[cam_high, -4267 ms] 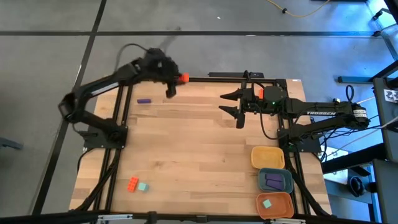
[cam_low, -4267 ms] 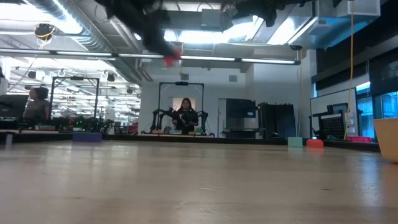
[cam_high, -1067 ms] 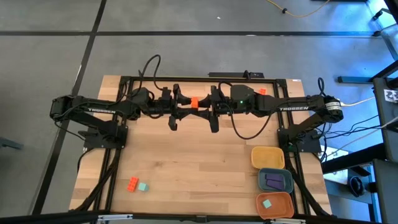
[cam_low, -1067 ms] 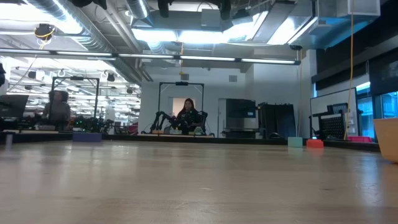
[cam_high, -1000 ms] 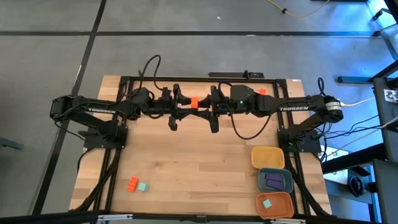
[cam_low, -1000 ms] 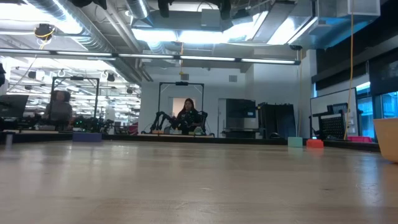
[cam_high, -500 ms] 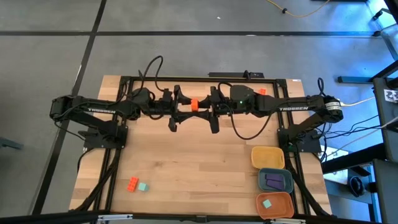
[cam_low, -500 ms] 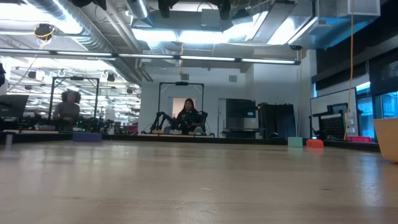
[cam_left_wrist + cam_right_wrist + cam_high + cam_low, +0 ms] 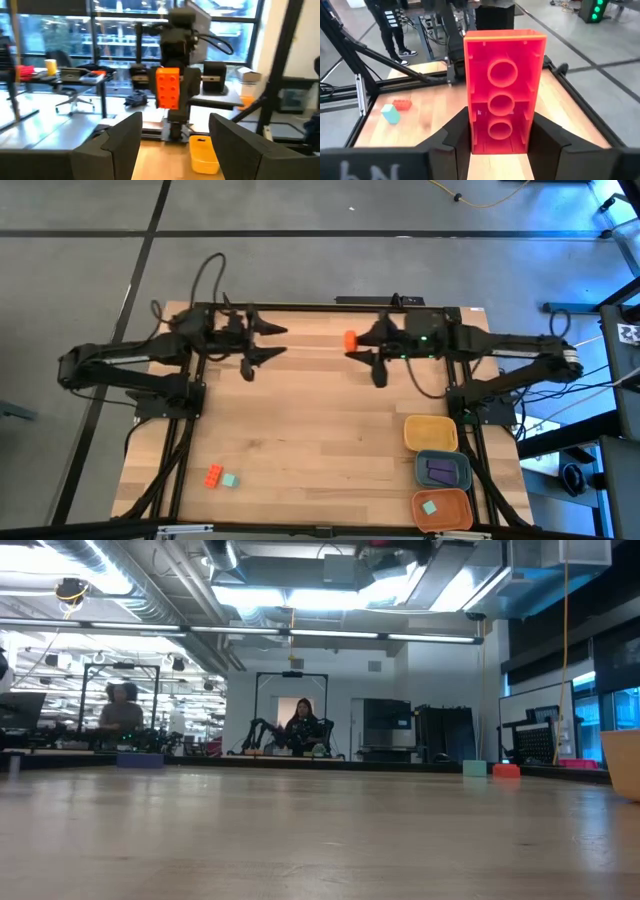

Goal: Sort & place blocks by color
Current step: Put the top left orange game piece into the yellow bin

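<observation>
High view: two dark arms reach in over the far part of the wooden counter [image 9: 300,420], well apart from each other. The right pincer [image 9: 358,346] is clamped on one orange-red block [image 9: 350,339], a short bar held up in the air above the counter; in the right wrist view this block [image 9: 503,90] fills the space between the two dark fingers [image 9: 454,135], its underside with three round sockets facing the camera. The left pincer [image 9: 268,340] holds nothing, its fingers spread apart; the left wrist view shows the two fingers [image 9: 116,140] wide apart, with the other arm and its orange-red bar [image 9: 167,87] farther off between them.

Near the front left corner of the counter lie two loose blocks just beside each other: one orange-red [image 9: 213,475] and one teal-green [image 9: 229,480]. The right wrist view shows this same pair far off, the orange-red one [image 9: 402,104] and the teal-green one [image 9: 390,114].

At the front right stand three rounded trays in a row: one yellow tray [image 9: 430,423] farthest in, one blue-grey tray [image 9: 442,455] in the middle, one orange tray [image 9: 441,497] nearest the front edge. Two purple blocks lie in the blue-grey tray, and one teal-green block [image 9: 430,507] lies in the orange tray.
</observation>
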Action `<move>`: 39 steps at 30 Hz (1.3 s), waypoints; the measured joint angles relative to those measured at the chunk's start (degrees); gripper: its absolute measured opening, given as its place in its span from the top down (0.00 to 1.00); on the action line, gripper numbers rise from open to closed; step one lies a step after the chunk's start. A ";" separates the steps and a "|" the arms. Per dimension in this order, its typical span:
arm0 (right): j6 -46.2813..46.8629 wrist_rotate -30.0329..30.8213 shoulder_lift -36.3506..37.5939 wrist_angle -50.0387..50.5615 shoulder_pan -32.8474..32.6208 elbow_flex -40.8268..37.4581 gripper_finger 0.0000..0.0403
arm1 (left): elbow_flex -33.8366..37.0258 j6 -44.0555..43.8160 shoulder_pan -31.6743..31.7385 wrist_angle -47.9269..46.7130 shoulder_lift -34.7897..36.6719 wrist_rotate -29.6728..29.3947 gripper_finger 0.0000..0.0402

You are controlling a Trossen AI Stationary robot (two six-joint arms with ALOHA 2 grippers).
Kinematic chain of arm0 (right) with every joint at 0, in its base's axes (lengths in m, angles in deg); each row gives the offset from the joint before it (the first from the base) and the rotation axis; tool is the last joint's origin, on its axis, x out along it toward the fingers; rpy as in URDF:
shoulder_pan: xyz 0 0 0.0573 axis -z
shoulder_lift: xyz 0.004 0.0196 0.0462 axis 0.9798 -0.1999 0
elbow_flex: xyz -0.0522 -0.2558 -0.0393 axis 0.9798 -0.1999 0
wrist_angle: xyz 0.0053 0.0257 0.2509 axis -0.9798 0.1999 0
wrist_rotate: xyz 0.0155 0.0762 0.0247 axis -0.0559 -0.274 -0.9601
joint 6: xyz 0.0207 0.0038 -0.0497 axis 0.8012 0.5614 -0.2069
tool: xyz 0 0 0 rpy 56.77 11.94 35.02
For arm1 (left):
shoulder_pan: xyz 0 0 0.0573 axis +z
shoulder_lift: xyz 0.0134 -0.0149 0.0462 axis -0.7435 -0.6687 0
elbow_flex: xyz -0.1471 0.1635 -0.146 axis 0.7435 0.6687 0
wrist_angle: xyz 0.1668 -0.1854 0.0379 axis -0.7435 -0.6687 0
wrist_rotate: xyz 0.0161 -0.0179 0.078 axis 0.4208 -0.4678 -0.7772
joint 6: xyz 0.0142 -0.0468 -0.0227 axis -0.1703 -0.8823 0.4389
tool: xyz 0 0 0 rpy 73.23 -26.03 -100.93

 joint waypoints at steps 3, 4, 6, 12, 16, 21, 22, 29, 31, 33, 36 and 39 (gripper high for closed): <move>2.27 -0.03 5.78 -0.41 0.02 -5.04 0.65 | 0.01 0.08 0.92 -4.00 3.37 -1.69 0.45; 3.42 -0.06 7.92 -0.82 -0.02 -6.80 0.65 | 0.02 0.08 1.21 -5.04 4.29 -2.04 0.45; 5.45 -0.35 11.80 -2.21 -0.31 -10.60 0.65 | 0.02 0.10 1.46 -6.85 5.86 -2.87 0.45; 11.23 -1.05 21.81 -13.37 -1.57 -20.60 0.65 | 4.21 -1.04 1.26 -4.63 8.71 -5.26 0.46; 12.57 -1.00 24.93 -17.40 -1.78 -23.86 0.65 | 7.25 -3.25 1.26 0.20 9.28 -5.81 0.46; 12.42 -1.01 25.29 -17.86 -1.78 -23.98 0.65 | 7.65 -3.44 1.24 1.70 9.28 -4.62 0.46; 12.42 -1.02 25.29 -18.02 -1.78 -23.98 0.65 | 7.65 -3.44 1.24 1.70 9.27 -4.59 0.46; 16.97 -3.60 23.24 -5.88 -2.05 -18.18 0.65 | 7.65 -3.06 1.23 1.65 9.26 -4.53 0.46; 17.17 -4.45 21.14 5.16 -3.10 -12.81 0.65 | 7.65 -3.03 1.24 1.65 9.26 -4.53 0.46; 18.27 -4.91 18.48 17.85 -4.66 -7.35 0.65 | 7.65 -3.03 1.24 1.65 9.26 -4.53 0.46; 22.21 -8.63 14.18 36.62 -7.40 -0.64 0.65 | 7.65 -3.01 1.24 1.62 9.26 -4.45 0.46; 28.11 -14.68 10.40 51.70 -11.50 2.34 0.65 | 7.65 -3.01 1.24 1.62 9.26 -4.44 0.46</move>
